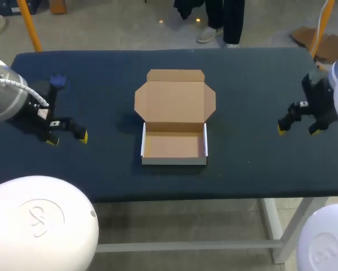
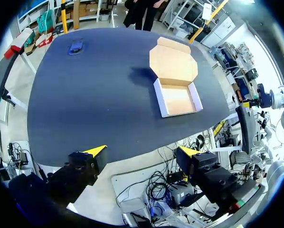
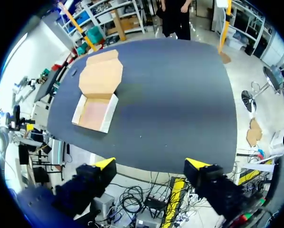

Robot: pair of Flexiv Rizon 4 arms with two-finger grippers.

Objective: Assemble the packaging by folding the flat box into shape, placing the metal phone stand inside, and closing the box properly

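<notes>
A cardboard box [image 1: 174, 145] stands folded into a shallow tray at the table's middle, with its lid [image 1: 174, 100] open and lying flat behind it. The tray looks empty. A small blue phone stand [image 1: 57, 81] rests at the far left of the table, behind my left arm. My left gripper [image 1: 67, 137] hovers open over the left side, well apart from the box [image 2: 177, 99] and the stand [image 2: 76, 46]. Over the right side my right gripper [image 1: 298, 129] is open too, with nothing between its fingers. Each wrist view shows its own gripper [image 2: 142, 152] [image 3: 150, 164] wide apart, high above the table, the box [image 3: 95, 113] far ahead.
The dark blue table [image 1: 254, 169] carries nothing besides the box and the stand. Its front edge runs just below the box, and bare cloth lies between the box and each gripper.
</notes>
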